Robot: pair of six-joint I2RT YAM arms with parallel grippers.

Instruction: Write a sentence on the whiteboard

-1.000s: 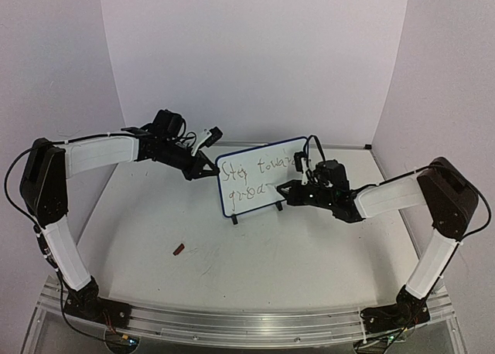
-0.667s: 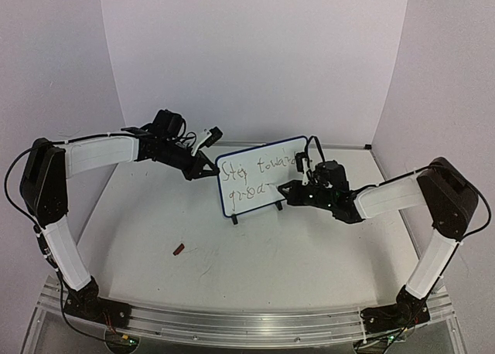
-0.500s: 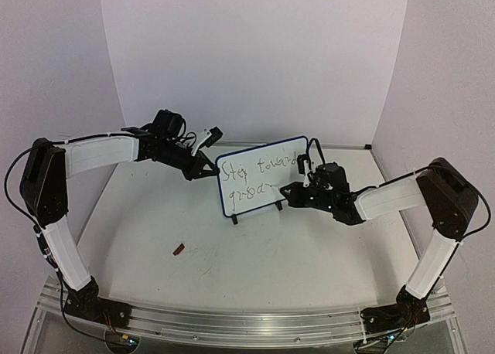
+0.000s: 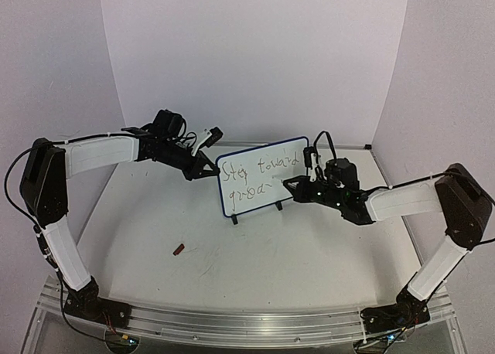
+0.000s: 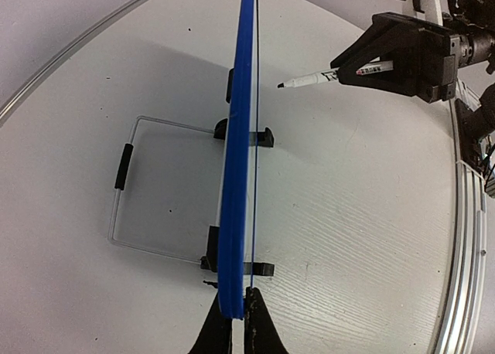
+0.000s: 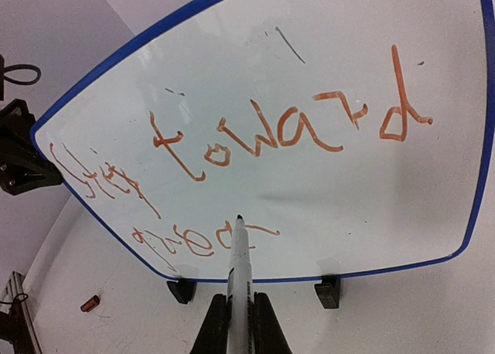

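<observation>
The whiteboard (image 4: 263, 190), white with a blue frame and two black feet, stands upright at mid table. My left gripper (image 4: 209, 171) is shut on its left edge; the left wrist view (image 5: 236, 327) shows the board (image 5: 236, 176) edge-on between the jaws. The sentence (image 6: 255, 134) is in orange-brown handwriting, "Step toward" above and "grea" with a trailing stroke below. My right gripper (image 6: 240, 327) is shut on a white marker (image 6: 238, 273) with its tip at the second line. The left wrist view shows the marker (image 5: 325, 77) a short gap off the board face.
A small red-brown cap (image 4: 179, 250) lies on the table to the front left of the board and also shows in the right wrist view (image 6: 90, 302). A wire stand (image 5: 124, 165) lies behind the board. A metal rail (image 4: 232, 323) runs along the near edge.
My right arm has shifted to the right and drawn back from the board, uncovering the end of "toward". The left arm and the board have not moved.
</observation>
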